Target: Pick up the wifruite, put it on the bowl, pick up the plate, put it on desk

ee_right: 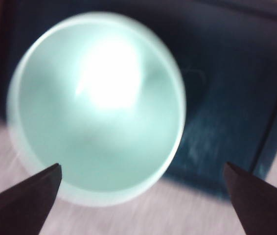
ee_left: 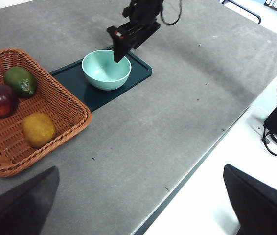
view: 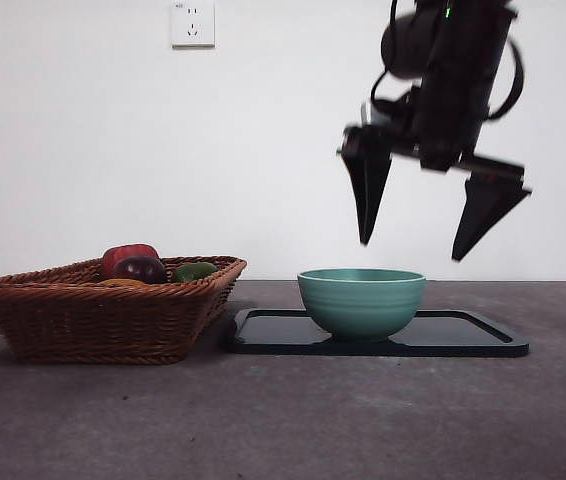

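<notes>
A: The right gripper (view: pixel 415 241), a black two-jaw claw on a dark arm, hangs in the air above the round teal-green bowl (view: pixel 361 300). Its jaws are spread wide and hold nothing.

B: Is it touching the bowl?

A: No, its tips are clear above the rim. In the right wrist view the bowl (ee_right: pixel 97 105) fills much of the picture between the two jaw tips, blurred, with a bright glare inside.

B: Where does the bowl stand?

A: On the flat, dark rectangular plate (view: pixel 463 335), towards the end nearer the basket. The plate lies on the matte grey-brown desk (view: pixel 363 420).

B: And the wifruite?

A: The oval brownish-orange wifruite (ee_left: pixel 38 129) lies in the brown wicker basket (ee_left: pixel 65 105), just beside the plate. In the left wrist view it sits apart from the other fruits, towards the basket's near corner.

B: What else is in the basket?

A: A green fruit (ee_left: pixel 21 81), a dark purple fruit (ee_left: pixel 0 100) touching it, and a red fruit (view: pixel 126 255) that shows best from the front.

B: And the left gripper?

A: The left gripper (ee_left: pixel 143 200) is high and well back from the things, over the desk's edge. Its jaws are wide apart and empty.

B: Anything behind?

A: A white wall socket (view: pixel 192 23) on the pale wall.
</notes>
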